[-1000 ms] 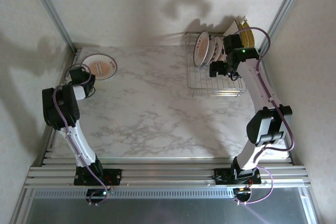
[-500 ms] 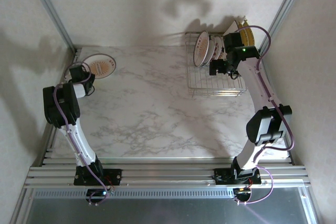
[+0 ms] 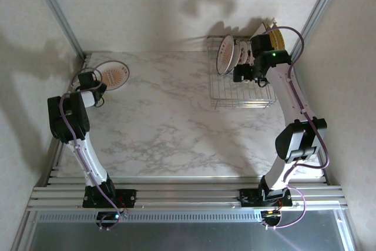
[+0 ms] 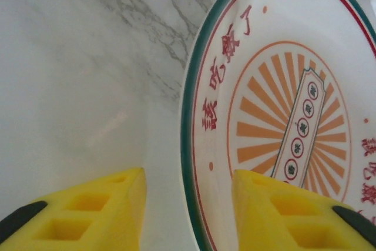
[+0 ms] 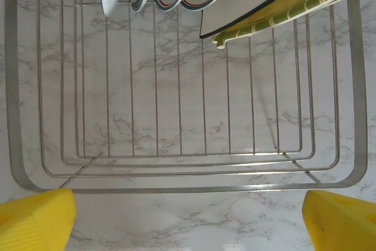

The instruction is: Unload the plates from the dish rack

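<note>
Plates in rack: round plates (image 3: 228,54) stand on edge at the rack's upper end, upper right of the top view. Square plates (image 3: 271,38), one whitish and the rest striped yellow, lean just to their right.
Rack: dish rack (image 3: 241,97) sits on the marble table (image 3: 170,121), and its lower wires are bare.
Direction: in the right wrist view the plates crowd the top edge, so your target lies straight ahead of the right gripper (image 5: 188,224), across the bare wires.
Axis: you meet the rims edge-on, in a row running left to right. I judge the jaws must straddle one rim.
Right gripper state: spread wide, holding nothing.
Nearer arm: the right one, already over the rack. The left gripper (image 3: 89,80) is well apart at the left edge.
Left gripper state: partly spread astride the rim of the unloaded plate (image 4: 282,116), which lies flat on the table. Neither pad visibly presses it.
View difference: the top view gives you the plates' lean. The right wrist view gives you the gaps between rims.
</note>
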Motion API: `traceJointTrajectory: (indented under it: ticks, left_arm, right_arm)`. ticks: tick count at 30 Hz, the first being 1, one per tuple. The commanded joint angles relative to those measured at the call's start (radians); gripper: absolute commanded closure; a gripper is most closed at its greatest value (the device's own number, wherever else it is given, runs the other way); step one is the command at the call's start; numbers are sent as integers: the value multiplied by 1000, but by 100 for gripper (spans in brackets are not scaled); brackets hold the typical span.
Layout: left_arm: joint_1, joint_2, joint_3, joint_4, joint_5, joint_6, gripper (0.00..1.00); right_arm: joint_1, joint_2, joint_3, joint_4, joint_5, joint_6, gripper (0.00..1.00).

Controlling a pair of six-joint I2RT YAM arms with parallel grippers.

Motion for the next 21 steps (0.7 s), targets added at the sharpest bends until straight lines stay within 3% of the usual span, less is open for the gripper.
traceJointTrajectory:
  ticks: [1, 6, 11, 13, 17, 21]
  left_arm:
    - [6, -32, 45, -121, -103, 93, 47]
    - [5, -74, 68, -191, -167, 190, 24]
    - [-23, -144, 128, -335, -163, 354, 13]
    - [-50, -175, 160, -416, -187, 427, 1]
    - [-142, -250, 193, -548, -230, 561, 1]
    - [-238, -313, 211, -669, -205, 618, 0]
  right_arm:
    - [6, 11, 40, -23, -23, 4, 1]
    - [8, 11, 54, -26, -21, 1, 1]
    - [14, 30, 92, -47, -25, -10, 1]
    - [22, 46, 124, -63, -15, -17, 1]
    - [43, 92, 207, -102, 13, -25, 1]
    - [63, 147, 276, -107, 46, -29, 1]
